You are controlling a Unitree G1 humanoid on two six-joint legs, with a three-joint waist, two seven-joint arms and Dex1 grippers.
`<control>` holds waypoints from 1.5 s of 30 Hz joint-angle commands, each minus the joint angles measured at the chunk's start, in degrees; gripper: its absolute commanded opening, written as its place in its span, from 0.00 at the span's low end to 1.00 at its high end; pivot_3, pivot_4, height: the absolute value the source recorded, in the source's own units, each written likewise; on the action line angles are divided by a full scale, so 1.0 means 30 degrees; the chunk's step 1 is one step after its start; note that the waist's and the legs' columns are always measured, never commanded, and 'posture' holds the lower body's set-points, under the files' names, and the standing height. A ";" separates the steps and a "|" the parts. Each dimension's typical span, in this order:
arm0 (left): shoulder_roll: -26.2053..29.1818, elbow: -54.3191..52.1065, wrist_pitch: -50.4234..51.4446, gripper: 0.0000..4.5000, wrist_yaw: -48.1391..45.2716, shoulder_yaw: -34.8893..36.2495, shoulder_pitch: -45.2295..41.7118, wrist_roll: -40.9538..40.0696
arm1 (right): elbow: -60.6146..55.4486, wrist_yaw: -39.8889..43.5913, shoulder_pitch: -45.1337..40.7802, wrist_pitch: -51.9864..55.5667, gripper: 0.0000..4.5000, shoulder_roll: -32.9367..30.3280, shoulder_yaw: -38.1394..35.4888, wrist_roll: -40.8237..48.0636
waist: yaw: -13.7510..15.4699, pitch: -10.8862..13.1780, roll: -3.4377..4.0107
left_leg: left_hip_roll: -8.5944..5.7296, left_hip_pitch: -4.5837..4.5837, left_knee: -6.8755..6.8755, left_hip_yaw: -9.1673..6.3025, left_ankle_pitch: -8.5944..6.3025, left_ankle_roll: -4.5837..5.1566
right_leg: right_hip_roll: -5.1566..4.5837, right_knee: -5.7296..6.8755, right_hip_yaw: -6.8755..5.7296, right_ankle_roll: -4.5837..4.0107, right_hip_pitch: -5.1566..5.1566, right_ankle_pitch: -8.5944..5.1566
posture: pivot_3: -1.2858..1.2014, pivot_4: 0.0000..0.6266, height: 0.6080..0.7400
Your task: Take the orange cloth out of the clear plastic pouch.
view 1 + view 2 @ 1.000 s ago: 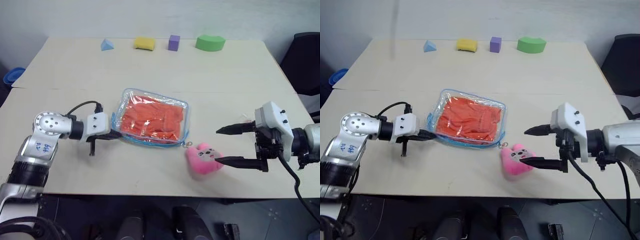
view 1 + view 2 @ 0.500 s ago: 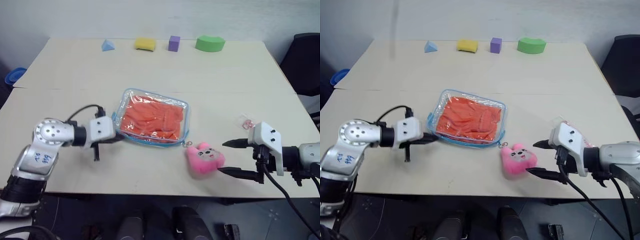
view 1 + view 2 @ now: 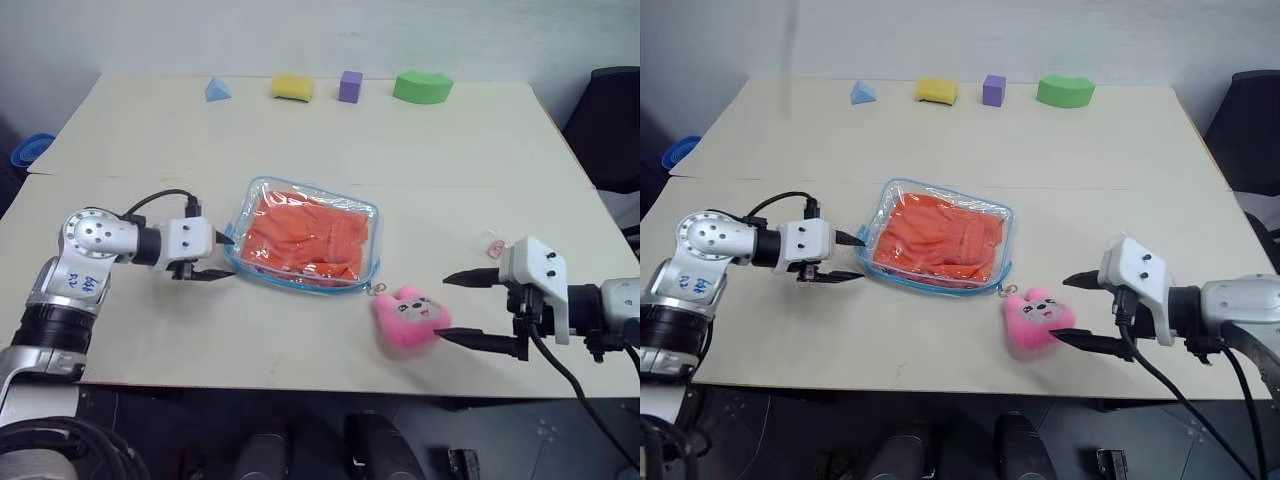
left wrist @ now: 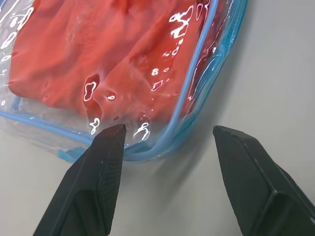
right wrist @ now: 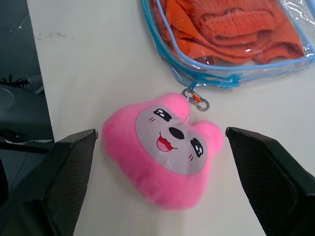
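Note:
The clear plastic pouch [image 3: 256, 200] lies flat mid-table with its blue edging, and the orange cloth [image 3: 305, 232] is folded inside it. My left gripper [image 3: 228, 257] is open at the pouch's left edge. In the left wrist view a pouch corner [image 4: 162, 147] sits between the left gripper's [image 4: 167, 137] spread fingers. A pink plush charm [image 3: 408, 316] lies by the pouch's near right corner, clipped to it by a small clasp [image 5: 196, 100]. My right gripper [image 3: 445, 308] is open just right of the plush, holding nothing.
Along the table's far edge stand a blue pyramid [image 3: 216, 89], a yellow block [image 3: 291, 87], a purple cube [image 3: 350, 85] and a green block [image 3: 421, 86]. A small clear packet [image 3: 494, 246] lies behind my right gripper. A black chair [image 3: 610, 120] stands off to the right.
My left gripper's fingers were shut at the pouch's left edge and have spread open there. My right gripper came down a little beside the plush and stayed open.

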 commanded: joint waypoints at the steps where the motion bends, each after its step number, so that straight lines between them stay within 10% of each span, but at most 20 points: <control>1: -0.0478 0.1361 -0.1080 0.67 0.0534 -0.0275 -0.0883 0.0699 | -0.0365 -0.0043 -0.0174 -0.0048 0.97 0.0000 -0.0342 0.0269 | 0.0006 -0.0001 -0.0002 | 0.0000 0.0001 0.0000 0.0000 0.0001 -0.0001 | 0.0000 0.0001 0.0000 0.0000 0.0000 0.0000 | 0.52 0.24 1.00; 13: -0.0255 -0.3932 0.2116 0.00 0.0870 0.0239 0.2265 0.0266 | -0.0711 -0.0424 0.0070 0.0016 0.97 0.0108 -0.0440 0.0297 | -0.0058 -0.0008 -0.0011 | 0.0002 0.0000 0.0000 0.0003 0.0039 -0.0070 | -0.0002 0.0018 0.0015 0.0000 -0.0004 0.0000 | 0.52 0.24 1.00; 22: -0.0203 -0.9197 0.6865 0.00 0.2485 0.1128 0.4815 0.0088 | -0.1428 -0.1543 0.1965 0.0789 0.97 0.0855 -0.1329 0.0696 | 0.0037 -0.0015 -0.0024 | 0.0004 0.0004 0.0003 -0.0002 0.0009 -0.0017 | -0.0007 0.0014 0.0014 0.0000 0.0013 0.0000 | 0.52 0.24 1.00; 29: -0.0027 -1.0777 0.8528 0.43 0.2249 0.2629 0.5913 -0.1960 | -0.0054 -0.2072 0.1712 -0.0328 0.97 0.1631 0.0573 -0.0886 | -0.0080 -0.0018 -0.0028 | 0.0006 0.0017 0.0003 -0.0001 -0.0002 0.0004 | 0.0001 0.0016 0.0015 0.0000 0.0017 0.0000 | 0.52 0.24 1.00; 37: 0.1484 -1.4126 1.4387 0.43 0.0174 0.7187 0.7896 -0.8931 | 0.2822 -0.1395 0.0138 -0.1729 0.97 0.2621 0.3984 -0.2836 | -0.0083 -0.0019 -0.0030 | 0.0012 0.0020 0.0000 -0.0012 -0.0002 0.0001 | -0.0004 0.0011 0.0011 0.0000 0.0016 0.0000 | 0.52 0.24 1.00; 45: 0.1843 -1.4908 1.5620 0.44 0.1595 0.8034 0.7933 -0.9804 | 0.2377 0.0109 -0.0299 -0.1222 0.45 0.3093 0.4668 -0.1670 | -0.0040 -0.0020 -0.0032 | 0.0002 0.0022 0.0001 -0.0019 -0.0002 0.0001 | -0.0011 0.0002 0.0006 0.0000 0.0026 0.0000 | 0.52 0.24 1.00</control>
